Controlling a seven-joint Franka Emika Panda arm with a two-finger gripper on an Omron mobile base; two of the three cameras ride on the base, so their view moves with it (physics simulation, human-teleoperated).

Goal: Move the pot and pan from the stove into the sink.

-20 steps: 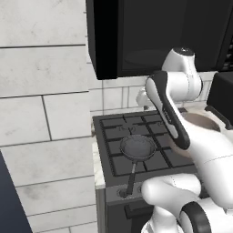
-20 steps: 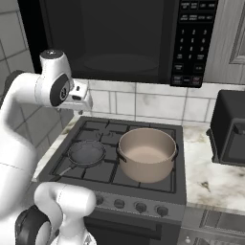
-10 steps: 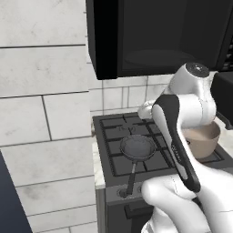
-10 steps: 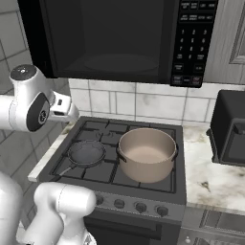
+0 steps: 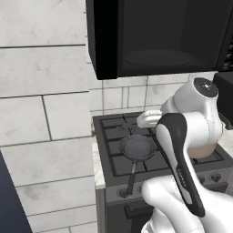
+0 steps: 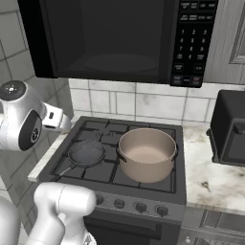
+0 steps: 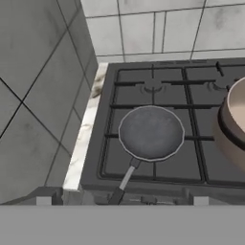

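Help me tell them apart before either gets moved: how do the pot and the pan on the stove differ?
The pot is wide, deep and tan; the pan is small, shallow and dark grey. The pot has short side handles; the pan has one long thin handle pointing toward the stove front. Pot sits right, pan left. Both rest upright on the grates.

Matt dark pan (image 7: 151, 132), satin metallic pot (image 6: 147, 154)

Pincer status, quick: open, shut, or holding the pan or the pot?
Pincer: open and holding nothing; the pan and pot both sit on the stove.
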